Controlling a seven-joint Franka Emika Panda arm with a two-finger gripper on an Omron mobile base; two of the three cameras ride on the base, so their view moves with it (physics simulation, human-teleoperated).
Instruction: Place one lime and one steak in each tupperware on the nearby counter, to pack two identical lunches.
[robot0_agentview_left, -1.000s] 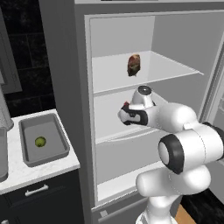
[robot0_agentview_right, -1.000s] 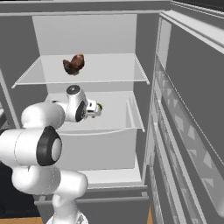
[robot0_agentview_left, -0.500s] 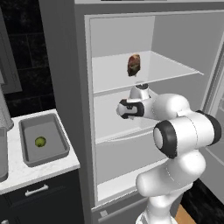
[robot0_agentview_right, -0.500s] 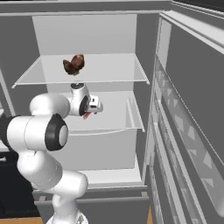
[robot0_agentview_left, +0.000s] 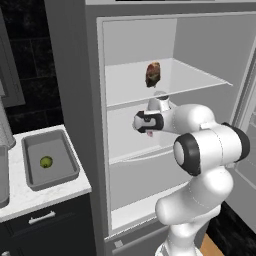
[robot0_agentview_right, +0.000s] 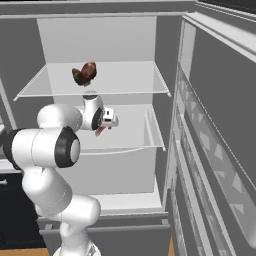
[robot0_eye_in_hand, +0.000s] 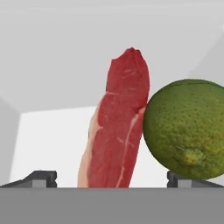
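Inside the open fridge, on its middle shelf, a steak (robot0_eye_in_hand: 116, 127) lies flat, long axis level, touching a lime (robot0_eye_in_hand: 188, 127) on its right. Above both, the tool (robot0_eye_in_hand: 111, 177) hangs open and empty, steak between its fingertips.

Flat, even, rendered light is seen throughout, with no glare. The fridge interior (robot0_agentview_left: 150, 90) is lit pale grey, while the black wall at the upper left of the left base view is left dim. Soft shading is cast under the shelves (robot0_agentview_right: 120, 82). In the hand view, the steak (robot0_eye_in_hand: 116, 131) and lime (robot0_eye_in_hand: 186, 127) are shown sharply, faintly shaded underneath.
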